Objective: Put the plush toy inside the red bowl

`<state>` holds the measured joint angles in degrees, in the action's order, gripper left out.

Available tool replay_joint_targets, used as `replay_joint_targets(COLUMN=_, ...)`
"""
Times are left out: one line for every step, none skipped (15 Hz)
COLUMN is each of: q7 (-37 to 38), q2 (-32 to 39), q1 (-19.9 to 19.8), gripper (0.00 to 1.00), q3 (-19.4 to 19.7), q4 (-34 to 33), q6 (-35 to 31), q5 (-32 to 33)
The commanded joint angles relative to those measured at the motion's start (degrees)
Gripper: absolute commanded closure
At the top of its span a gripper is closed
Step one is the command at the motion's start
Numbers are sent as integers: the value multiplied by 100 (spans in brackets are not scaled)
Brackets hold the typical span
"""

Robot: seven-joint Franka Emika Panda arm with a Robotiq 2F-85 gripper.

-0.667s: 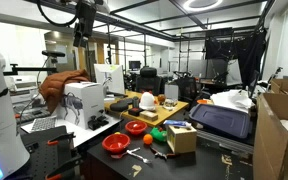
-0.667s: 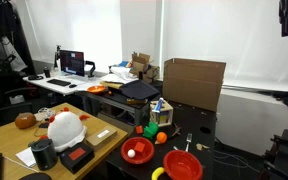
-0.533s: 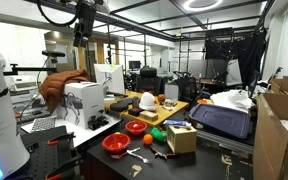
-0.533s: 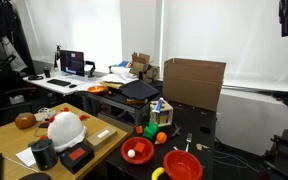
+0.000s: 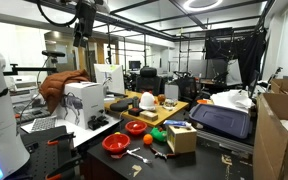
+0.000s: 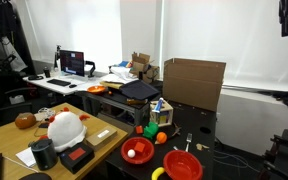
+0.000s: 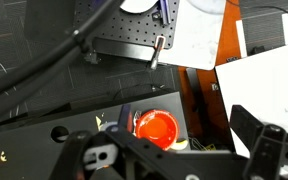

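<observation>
Evidently nothing's done: gripper [image 5: 81, 38] hangs released, empty, high at eleven o'clock from the red bowl [image 5: 136, 127]; grasping, placing remain

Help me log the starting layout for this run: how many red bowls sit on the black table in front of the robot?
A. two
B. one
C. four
A: an exterior view shows just two, the small red bowl and the wider red bowl close beside it.
</observation>
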<state>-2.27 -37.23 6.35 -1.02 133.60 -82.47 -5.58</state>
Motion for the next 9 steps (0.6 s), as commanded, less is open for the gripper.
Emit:
replay_joint_targets(q7=-33, q2=100, q1=-112, gripper=0, q3=-50, q4=25, q6=-34, q5=-29)
replay_joint_targets(q7=-38, q2=236, q1=-127, gripper=0, q3=-36, q4=52, q6=-108, q5=-42)
replay_joint_targets(q7=-59, q2=314, q1=-128, gripper=0, q3=-34, q4=81, q6=-191, q5=-51)
replay_joint_targets(q7=-77, q2=426, q1=-132, gripper=0, q3=-41, q4=127, q6=-332, q5=-49)
replay_joint_targets(q7=-100, q2=524, q1=-127, gripper=0, q3=-45, q4=159, q6=-477, q5=-53)
replay_joint_targets(q7=-127, q2=656, q1=-111, gripper=0, q3=-40, q4=188, q6=-650, q5=-84)
replay_joint_targets(q7=-133, q2=783, q1=-100, gripper=0, q3=-51, q4=223, q6=-839, q5=-89)
replay_joint_targets(q7=-148, q2=920, q1=-84, gripper=0, q3=-54, q4=274, q6=-1024, q5=-116)
replay_joint_targets(q7=-163, q2=1032, q1=-73, gripper=0, q3=-71, q4=342, q6=-1264, q5=-107)
